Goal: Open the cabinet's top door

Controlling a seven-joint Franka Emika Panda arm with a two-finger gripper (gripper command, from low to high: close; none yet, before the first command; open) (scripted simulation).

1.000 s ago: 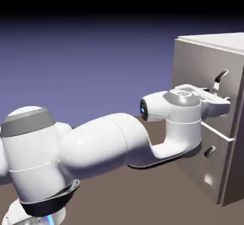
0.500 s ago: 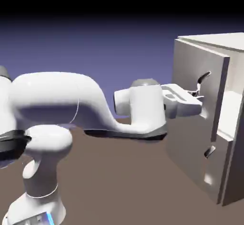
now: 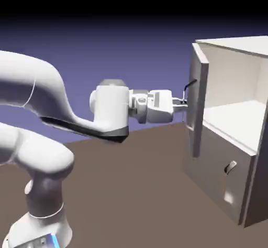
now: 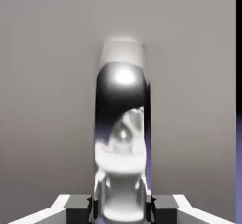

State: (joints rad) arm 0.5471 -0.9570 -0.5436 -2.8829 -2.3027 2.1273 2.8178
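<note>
The brown table (image 3: 131, 205) runs along the bottom of the exterior view, beneath a blue-violet backdrop (image 3: 104, 42) that fades to black at the top. Upright at the exterior view's right stands the boxy light-grey cabinet (image 3: 230, 43), cut off by that edge of the picture. Its upper compartment (image 3: 241, 118) is exposed, showing white inner walls and a white bottom.

The white arm (image 3: 31, 87) enters from the exterior view's left and reaches across toward the cabinet. Its base (image 3: 39, 231) is at the lower left, with a strip of blue light on it.

The top door (image 3: 197, 66) is swung open, attached at the cabinet's left side as the exterior view has it. It appears there as a narrow, upright slab, nearly edge-on, with its outer face toward the arm. In the hand view that flat grey face fills most of the picture, with a strip of backdrop past its right edge.

Below the compartment, the shorter lower panel (image 3: 209, 160) is closed.

The hand (image 4: 122, 211) points at the door's outer face and is pinching the long silver bar handle (image 4: 122, 164). The bar is glossy, with bright and dark reflections, and runs up the middle of the hand view.

The small metallic handle (image 3: 231, 167) sits slantwise on the lower panel, well apart from the hand.

Smallest are the grey fingertips (image 4: 79, 210), one on each side of the bar.
</note>
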